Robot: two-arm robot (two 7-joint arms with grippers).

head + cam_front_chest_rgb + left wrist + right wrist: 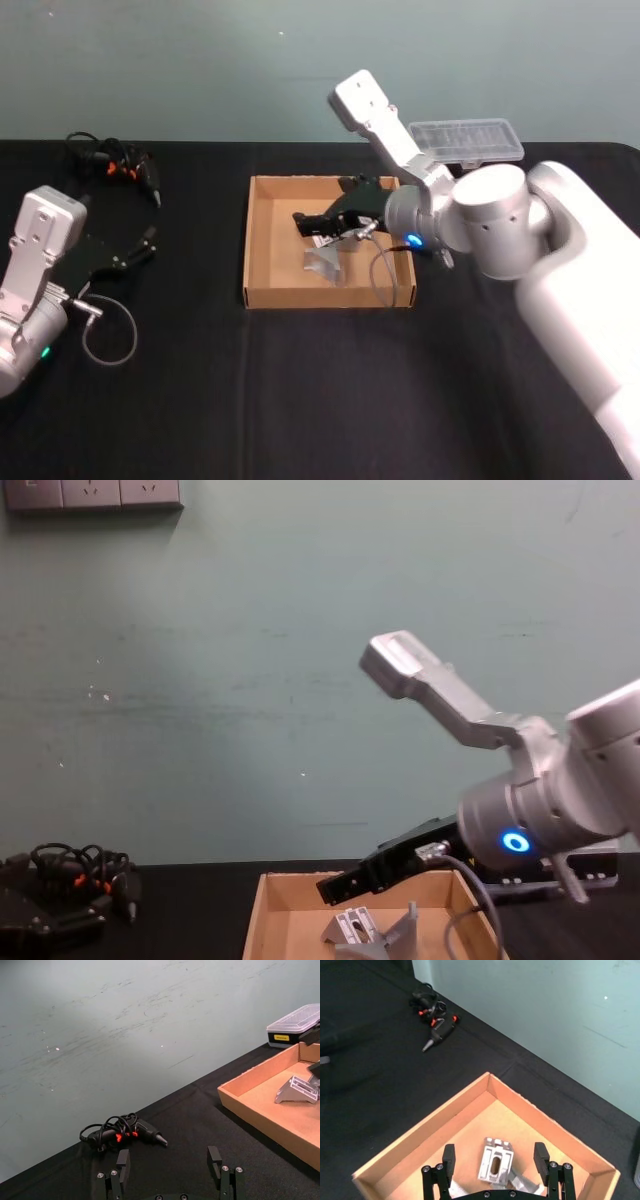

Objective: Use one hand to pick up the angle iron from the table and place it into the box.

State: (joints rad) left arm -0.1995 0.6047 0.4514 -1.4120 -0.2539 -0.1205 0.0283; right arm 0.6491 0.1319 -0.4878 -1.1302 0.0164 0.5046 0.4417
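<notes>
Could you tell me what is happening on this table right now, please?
The right gripper hangs over the box with its fingers open. The angle iron lies on the box floor below them, ungripped. The left gripper rests open over the table at the robot's left, near a corded tool.

Occlusions and cut-offs, four views.
Head view: right gripper (318, 229) overlaps the box's (262, 240) far interior; clear-lidded plastic case (470, 140) partly behind the right arm. Left wrist view: box and case (295, 1030) cut by the frame edge, yellow label text too small to read. Chest view: box front cropped; angle iron (365, 927) base out of frame. Right wrist view: angle iron's (495, 1165) lower part hidden behind the gripper body.
</notes>
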